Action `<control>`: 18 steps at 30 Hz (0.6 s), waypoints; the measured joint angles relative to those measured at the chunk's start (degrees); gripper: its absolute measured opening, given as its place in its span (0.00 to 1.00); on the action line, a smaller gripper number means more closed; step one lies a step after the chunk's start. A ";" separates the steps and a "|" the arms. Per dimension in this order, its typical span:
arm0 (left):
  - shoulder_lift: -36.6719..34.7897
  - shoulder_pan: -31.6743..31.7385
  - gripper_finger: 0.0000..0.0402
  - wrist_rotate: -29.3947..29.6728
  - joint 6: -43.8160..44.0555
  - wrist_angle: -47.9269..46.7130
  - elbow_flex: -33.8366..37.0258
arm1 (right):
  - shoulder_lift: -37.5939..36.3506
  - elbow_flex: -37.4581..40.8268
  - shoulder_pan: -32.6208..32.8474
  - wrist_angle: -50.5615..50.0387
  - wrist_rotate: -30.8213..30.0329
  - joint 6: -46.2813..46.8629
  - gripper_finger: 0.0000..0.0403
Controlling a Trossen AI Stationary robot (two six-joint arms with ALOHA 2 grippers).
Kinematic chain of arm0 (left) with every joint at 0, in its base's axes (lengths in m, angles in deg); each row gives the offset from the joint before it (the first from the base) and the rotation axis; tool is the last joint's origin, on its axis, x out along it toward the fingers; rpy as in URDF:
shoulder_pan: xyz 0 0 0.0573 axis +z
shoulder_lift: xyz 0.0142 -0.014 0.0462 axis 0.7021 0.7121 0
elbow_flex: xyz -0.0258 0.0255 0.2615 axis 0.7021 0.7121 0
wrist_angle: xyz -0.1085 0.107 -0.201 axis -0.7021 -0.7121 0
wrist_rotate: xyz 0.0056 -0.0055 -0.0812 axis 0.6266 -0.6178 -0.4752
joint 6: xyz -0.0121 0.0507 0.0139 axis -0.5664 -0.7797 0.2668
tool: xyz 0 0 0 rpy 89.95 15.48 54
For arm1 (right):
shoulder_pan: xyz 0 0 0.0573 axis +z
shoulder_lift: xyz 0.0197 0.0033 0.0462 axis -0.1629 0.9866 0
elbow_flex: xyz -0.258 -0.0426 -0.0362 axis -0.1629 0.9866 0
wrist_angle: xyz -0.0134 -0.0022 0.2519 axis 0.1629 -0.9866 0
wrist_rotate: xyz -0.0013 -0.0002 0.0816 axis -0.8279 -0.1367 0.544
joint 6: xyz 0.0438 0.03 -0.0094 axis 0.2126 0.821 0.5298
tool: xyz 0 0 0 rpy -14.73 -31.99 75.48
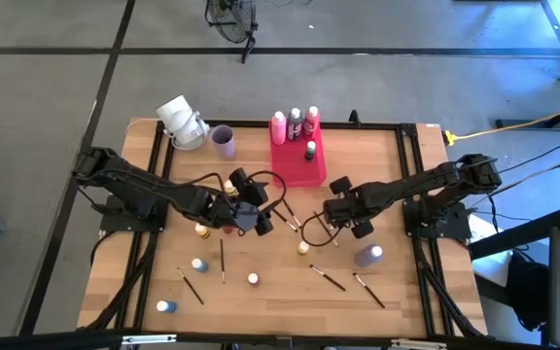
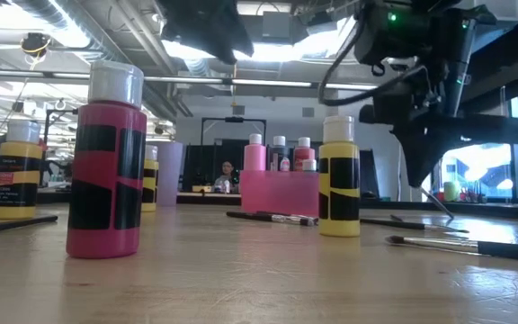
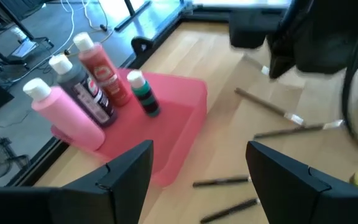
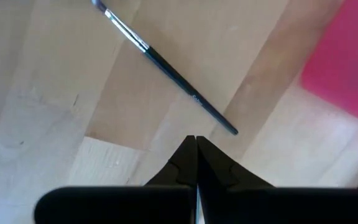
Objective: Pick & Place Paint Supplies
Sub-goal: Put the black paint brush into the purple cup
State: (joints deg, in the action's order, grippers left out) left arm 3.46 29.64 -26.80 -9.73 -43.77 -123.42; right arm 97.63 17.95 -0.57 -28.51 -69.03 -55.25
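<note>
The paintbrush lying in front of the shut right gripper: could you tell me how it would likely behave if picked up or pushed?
The paintbrush looks thin and straight, so probably stiff and light. Its round handle lies flat on the wooden table, so a sideways push would likely roll it. Such a slim shaft may slip between the right gripper's fingers.

Four paint bottles (image 1: 296, 126) stand in one pink tray (image 1: 297, 167); one lilac cup (image 1: 224, 142); two arms.

Left claw (image 3: 194, 171) partly open; right claw (image 4: 196, 144) pinched closed, empty.
</note>
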 joint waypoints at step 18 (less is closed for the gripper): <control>2.00 -0.32 0.63 -0.23 -0.52 0.14 -0.01 | -0.19 -8.41 4.21 -10.94 -7.16 6.33 0.00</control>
State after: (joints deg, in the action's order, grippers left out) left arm 5.46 29.31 -27.03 -10.26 -43.63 -123.43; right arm 97.44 9.54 3.64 -39.45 -76.20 -48.93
